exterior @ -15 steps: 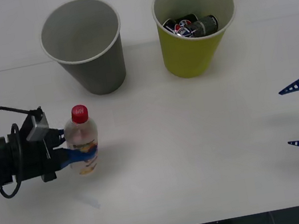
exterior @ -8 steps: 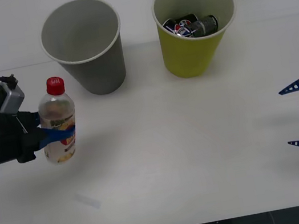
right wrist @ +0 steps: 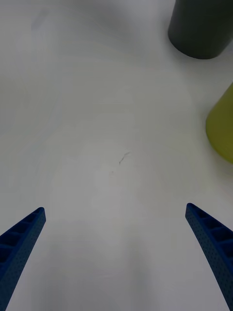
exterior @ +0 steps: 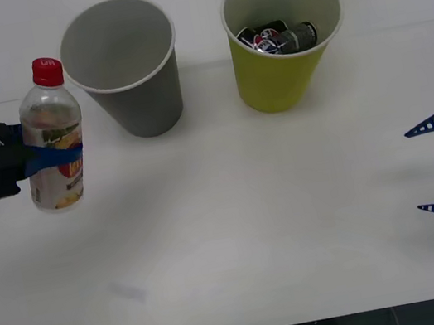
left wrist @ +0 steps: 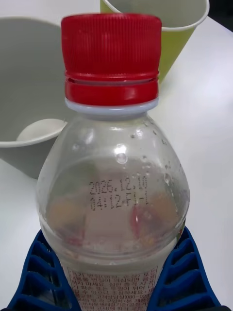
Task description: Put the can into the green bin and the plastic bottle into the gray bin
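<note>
One plastic bottle (exterior: pixel 52 137) is seen from the front, clamped upright in the left gripper (exterior: pixel 40 157), above the surface (exterior: pixel 234 210) beside the gray bin (exterior: pixel 123 65); it should be carried over the rim before release. From the right wrist, the right gripper (right wrist: pixel 116 252) is seen spread wide and empty. From the left wrist, blue fingers (left wrist: pixel 177 272) are pressed around the label.

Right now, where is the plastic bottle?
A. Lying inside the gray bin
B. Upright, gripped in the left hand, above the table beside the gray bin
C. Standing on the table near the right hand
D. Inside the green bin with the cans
B: the left hand clamps the upright plastic bottle above the table, beside the gray bin.
</note>
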Motion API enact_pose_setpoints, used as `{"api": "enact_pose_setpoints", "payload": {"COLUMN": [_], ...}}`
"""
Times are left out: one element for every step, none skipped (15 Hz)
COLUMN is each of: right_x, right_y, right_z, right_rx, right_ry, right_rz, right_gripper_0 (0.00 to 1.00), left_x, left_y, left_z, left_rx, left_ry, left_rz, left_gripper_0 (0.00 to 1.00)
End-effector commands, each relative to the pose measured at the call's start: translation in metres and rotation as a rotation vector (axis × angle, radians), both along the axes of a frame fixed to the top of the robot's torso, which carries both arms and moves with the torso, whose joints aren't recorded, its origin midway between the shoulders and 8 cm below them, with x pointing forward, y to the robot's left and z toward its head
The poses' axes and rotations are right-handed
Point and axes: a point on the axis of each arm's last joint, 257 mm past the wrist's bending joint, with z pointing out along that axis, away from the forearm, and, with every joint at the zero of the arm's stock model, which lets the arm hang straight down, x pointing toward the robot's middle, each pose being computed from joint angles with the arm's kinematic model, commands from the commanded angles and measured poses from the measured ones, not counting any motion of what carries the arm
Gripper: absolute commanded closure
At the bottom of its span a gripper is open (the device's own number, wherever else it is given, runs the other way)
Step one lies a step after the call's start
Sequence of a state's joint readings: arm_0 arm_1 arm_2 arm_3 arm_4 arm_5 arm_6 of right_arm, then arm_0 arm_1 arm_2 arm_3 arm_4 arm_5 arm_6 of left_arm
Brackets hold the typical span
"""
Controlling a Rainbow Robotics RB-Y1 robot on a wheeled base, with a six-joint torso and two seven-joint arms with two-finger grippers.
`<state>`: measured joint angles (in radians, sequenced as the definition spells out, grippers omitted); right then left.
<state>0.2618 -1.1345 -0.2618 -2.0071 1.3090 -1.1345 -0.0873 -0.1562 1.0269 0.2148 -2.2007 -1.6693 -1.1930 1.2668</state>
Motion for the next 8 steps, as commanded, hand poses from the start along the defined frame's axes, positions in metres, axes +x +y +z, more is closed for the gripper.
{"api": "enact_pose_setpoints", "payload": {"right_x": [0.000,0.000,0.000,0.000,0.000,0.000,0.000,0.000], "right_y": [0.000,0.000,0.000,0.000,0.000,0.000,0.000,0.000], "right_z": [0.000,0.000,0.000,0.000,0.000,0.000,0.000,0.000], "right_rx": [0.000,0.000,0.000,0.000,0.000,0.000,0.000,0.000], "right_ry": [0.000,0.000,0.000,0.000,0.000,0.000,0.000,0.000], "right_rz": [0.000,0.000,0.000,0.000,0.000,0.000,0.000,0.000], "right_gripper_0": [0.00,0.00,0.00,0.00,0.00,0.00,0.00,0.00], "left_x": [0.017,0.027,0.034,0.044,0.055,0.068,0.081,0.093], "left_y": [0.006,0.005,0.004,0.002,-0.002,-0.008,-0.010,-0.014], "left_z": [0.028,0.040,0.047,0.058,0.068,0.074,0.080,0.085], "left_rx": [0.044,0.065,0.079,0.088,0.099,0.109,0.135,0.162], "left_ry": [-0.008,-0.004,0.004,0.006,0.007,0.011,0.002,-0.008], "left_rz": [-0.003,-0.011,-0.017,-0.019,-0.020,-0.021,-0.010,0.000], "left_gripper_0": [1.00,1.00,1.00,1.00,1.00,1.00,1.00,1.00]}}
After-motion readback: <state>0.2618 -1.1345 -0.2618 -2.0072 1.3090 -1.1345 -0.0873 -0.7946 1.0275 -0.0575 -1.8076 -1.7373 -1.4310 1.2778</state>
